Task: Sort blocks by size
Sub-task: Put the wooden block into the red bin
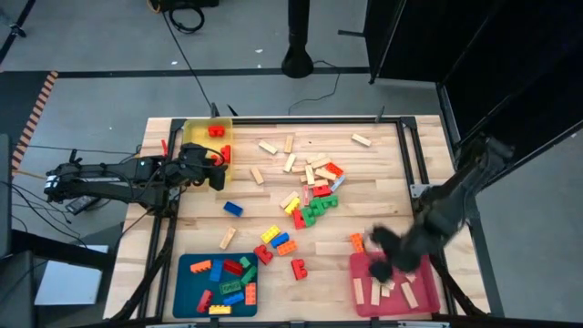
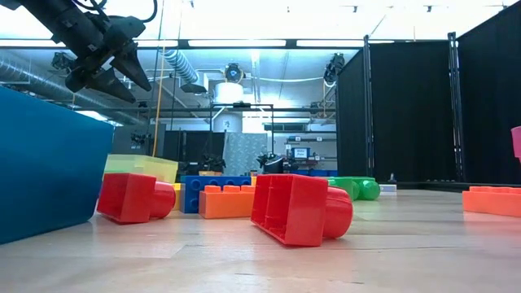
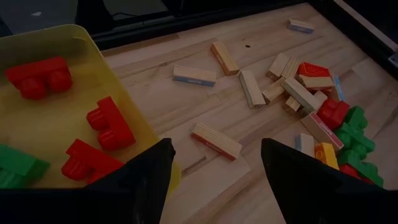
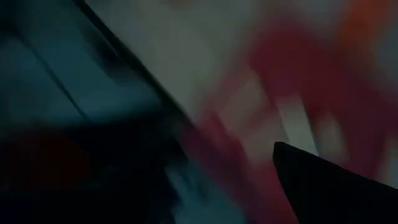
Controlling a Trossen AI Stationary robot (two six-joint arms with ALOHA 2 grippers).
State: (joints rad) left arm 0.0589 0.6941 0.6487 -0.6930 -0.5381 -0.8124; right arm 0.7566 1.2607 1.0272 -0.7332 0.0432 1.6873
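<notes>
Blocks [image 1: 310, 205] lie scattered mid-table awaiting sorting; you see the left gripper [image 1: 217, 173] open and empty beside the yellow tray [image 1: 193, 137], the right gripper [image 1: 381, 260], grip unclear, over the pink tray [image 1: 428, 301].

My right wrist view all smeared, dark, nothing sharp. High view even, bright table [image 1: 383, 214]; my right gripper [image 1: 381, 258] blurry. Low view: glaring ceiling lights [image 2: 244, 42], near red block [image 2: 297, 207] sharp. Left wrist view dim.
</notes>
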